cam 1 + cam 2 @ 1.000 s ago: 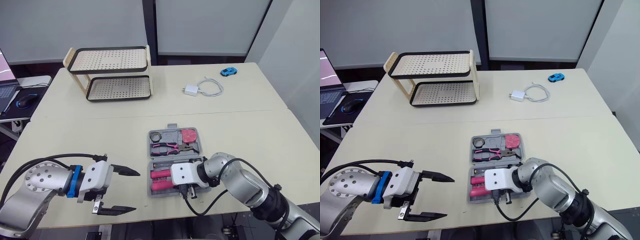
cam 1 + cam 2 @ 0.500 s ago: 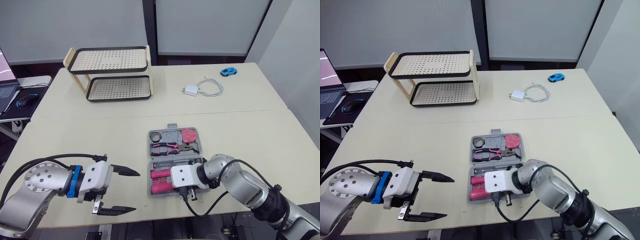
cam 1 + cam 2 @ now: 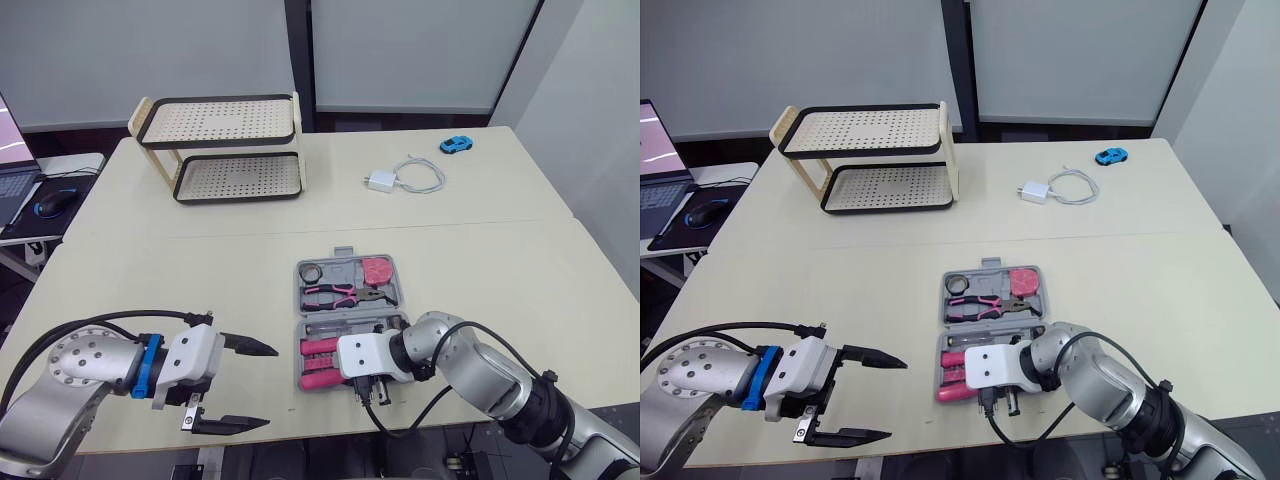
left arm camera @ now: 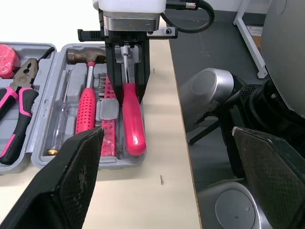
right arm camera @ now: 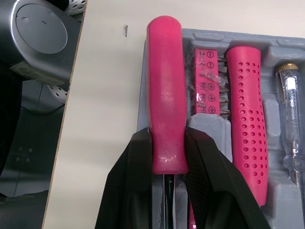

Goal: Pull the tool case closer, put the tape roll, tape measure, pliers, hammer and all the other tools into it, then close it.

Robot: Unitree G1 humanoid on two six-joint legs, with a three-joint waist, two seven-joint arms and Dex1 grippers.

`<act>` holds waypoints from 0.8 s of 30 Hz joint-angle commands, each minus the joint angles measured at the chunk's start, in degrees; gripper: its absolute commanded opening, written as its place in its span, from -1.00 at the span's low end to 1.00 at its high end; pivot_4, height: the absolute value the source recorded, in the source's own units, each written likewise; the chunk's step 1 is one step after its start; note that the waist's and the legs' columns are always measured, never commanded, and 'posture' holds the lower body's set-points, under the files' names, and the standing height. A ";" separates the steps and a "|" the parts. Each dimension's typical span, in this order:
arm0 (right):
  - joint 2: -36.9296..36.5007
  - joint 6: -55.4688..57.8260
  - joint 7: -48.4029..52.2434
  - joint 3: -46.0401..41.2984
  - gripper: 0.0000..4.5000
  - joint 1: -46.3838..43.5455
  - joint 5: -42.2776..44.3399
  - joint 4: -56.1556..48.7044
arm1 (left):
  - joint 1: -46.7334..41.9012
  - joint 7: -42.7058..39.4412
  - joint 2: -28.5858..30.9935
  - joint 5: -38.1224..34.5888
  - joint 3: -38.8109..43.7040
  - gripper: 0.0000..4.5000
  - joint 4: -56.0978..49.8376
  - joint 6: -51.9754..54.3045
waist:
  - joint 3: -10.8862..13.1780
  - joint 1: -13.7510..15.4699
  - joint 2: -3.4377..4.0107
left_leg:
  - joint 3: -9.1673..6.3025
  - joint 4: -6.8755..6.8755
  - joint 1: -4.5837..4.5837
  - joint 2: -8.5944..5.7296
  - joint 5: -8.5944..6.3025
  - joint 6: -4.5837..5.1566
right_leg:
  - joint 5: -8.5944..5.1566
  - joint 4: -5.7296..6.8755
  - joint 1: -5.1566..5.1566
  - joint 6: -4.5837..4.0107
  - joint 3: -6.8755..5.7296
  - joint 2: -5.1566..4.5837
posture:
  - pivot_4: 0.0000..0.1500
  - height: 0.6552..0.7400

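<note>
Holding one pink screwdriver [image 5: 165,95] over the open tool case [image 3: 302,290] – right gripper [image 5: 167,143] clamped on the handle's base, left gripper [image 3: 268,386] spread wide and holding nothing, well above the bare surface [image 3: 200,270] left of the case.

One case lies near the surface's front edge, both halves flat. Its far half carries one tape roll [image 3: 311,271], one pair of pliers [image 3: 345,294] and one pink tape measure [image 3: 377,269]. Its near half carries one hammer [image 4: 87,105], one strip of bits [image 5: 207,81], one clear tester screwdriver [image 5: 290,114] and the held screwdriver along the outermost row. Farther back on the pale surface stand one two-tier rack [image 3: 225,150], one white charger [image 3: 381,180] with its coiled cable, and one blue toy car [image 3: 455,144] – well apart from the case. A laptop [image 3: 652,190] and a mouse [image 3: 702,212] sit on a side desk to the left, with grey wall panels behind.
</note>
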 commanded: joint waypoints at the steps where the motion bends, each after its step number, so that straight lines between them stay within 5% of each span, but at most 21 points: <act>1: 0.08 0.24 -0.13 -0.96 -0.72 -0.96 0.88 -2.88 | -0.11 0.06 0.51 -0.44 1.62 1.00 -1.06 -1.02 | 0.00 0.00 0.00 | 0.00 0.02 -0.01 0.00 0.00 0.00 | 0.00 0.00 0.00 0.00 -0.01 0.00 | 1.00 1.00; 24: -0.19 2.11 -0.85 0.45 -0.72 -1.40 0.53 -3.44 | -0.25 -0.27 0.81 -0.66 1.64 1.00 -1.29 -0.77 | 0.00 0.00 0.00 | 0.01 0.04 -0.01 0.00 0.00 0.00 | 0.00 0.01 0.00 0.00 -0.02 0.00 | 1.00 1.00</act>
